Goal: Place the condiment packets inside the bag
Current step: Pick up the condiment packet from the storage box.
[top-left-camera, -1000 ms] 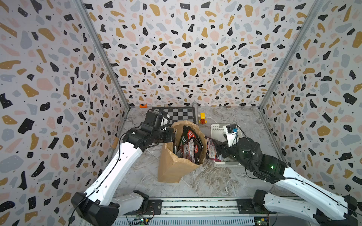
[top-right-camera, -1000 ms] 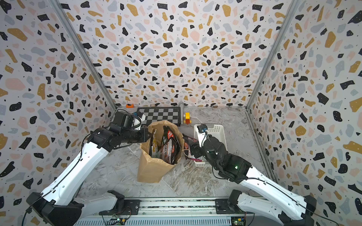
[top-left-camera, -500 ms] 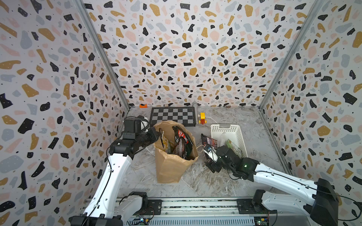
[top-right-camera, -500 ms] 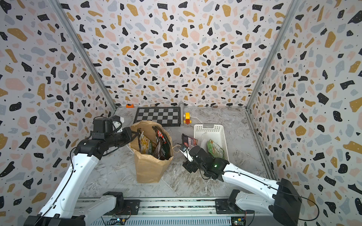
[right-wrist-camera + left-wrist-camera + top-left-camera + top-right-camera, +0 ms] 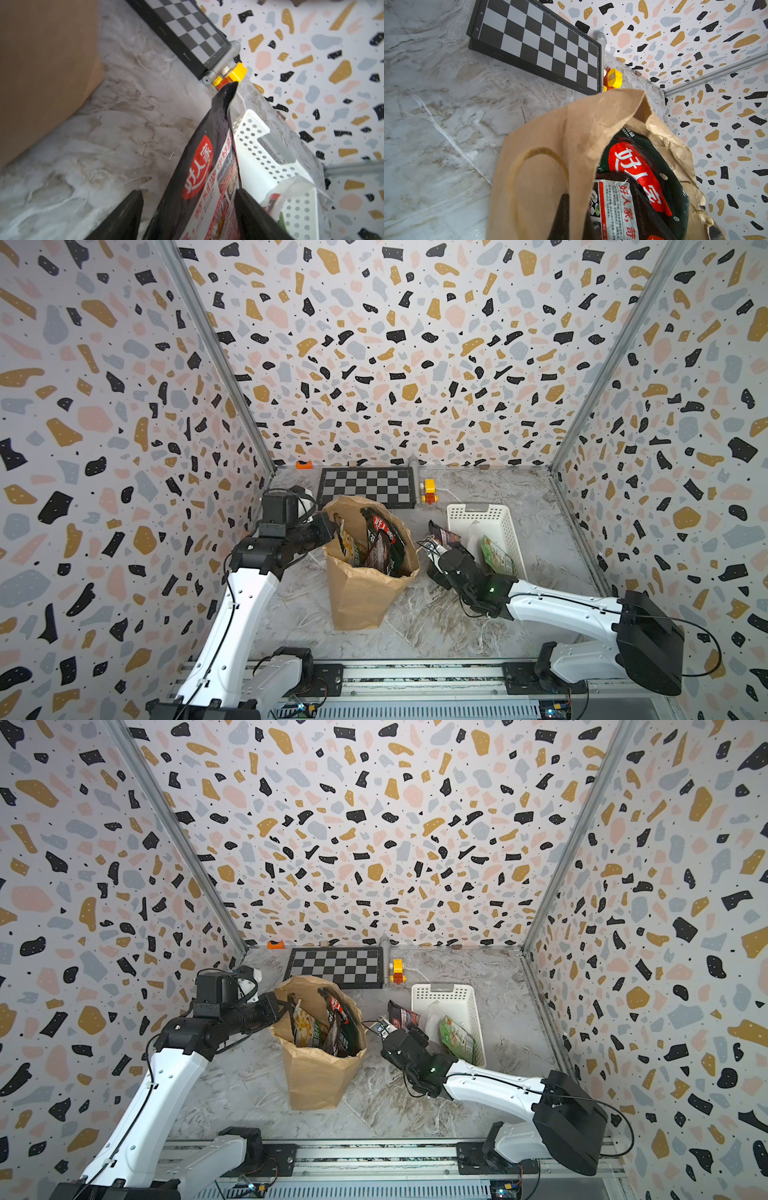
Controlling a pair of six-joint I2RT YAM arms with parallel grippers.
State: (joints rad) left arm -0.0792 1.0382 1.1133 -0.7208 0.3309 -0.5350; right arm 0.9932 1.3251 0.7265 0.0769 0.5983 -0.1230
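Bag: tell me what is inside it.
Visible in the bag: dark-green packet, black-red packet, cream packet. The bag's walls hide their lower parts and the bottom.

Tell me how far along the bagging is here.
Partly done. Done: several packets, including a dark-green packet and a cream packet, stand in the bag. In hand: the left gripper pinches the bag's rim, and the right gripper, jaws open, straddles a black-red packet beside the white basket. Left: that packet and a green packet in the basket.
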